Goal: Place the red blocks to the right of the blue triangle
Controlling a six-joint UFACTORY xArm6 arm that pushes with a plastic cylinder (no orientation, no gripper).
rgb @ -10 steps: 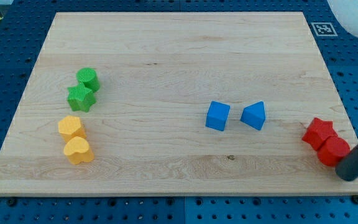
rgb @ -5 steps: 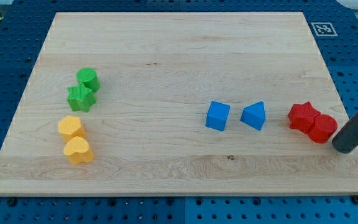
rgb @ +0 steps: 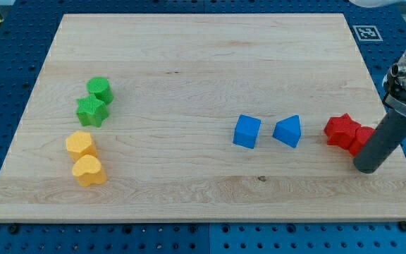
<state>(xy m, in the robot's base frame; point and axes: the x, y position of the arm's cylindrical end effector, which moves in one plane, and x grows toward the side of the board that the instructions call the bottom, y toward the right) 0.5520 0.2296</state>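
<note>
While my tip [rgb: 366, 169] presses two red blocks [rgb: 347, 133] from 4 o'clock, beside blue triangle [rgb: 287, 131]: placement nearly done; no fingers; next, ease off.

- The rod is seen at the view's right edge, slanting from the upper right down toward the lower left.
- My tip [rgb: 366, 169] is set low on the view's right side, at the very end of the dark rod.
- A lighter grey, wider metal collar is seen above the dark rod, near the view's right border.
- The arm above the collar is cut off by the view's top right corner, where only a pale rounded part is shown.
</note>
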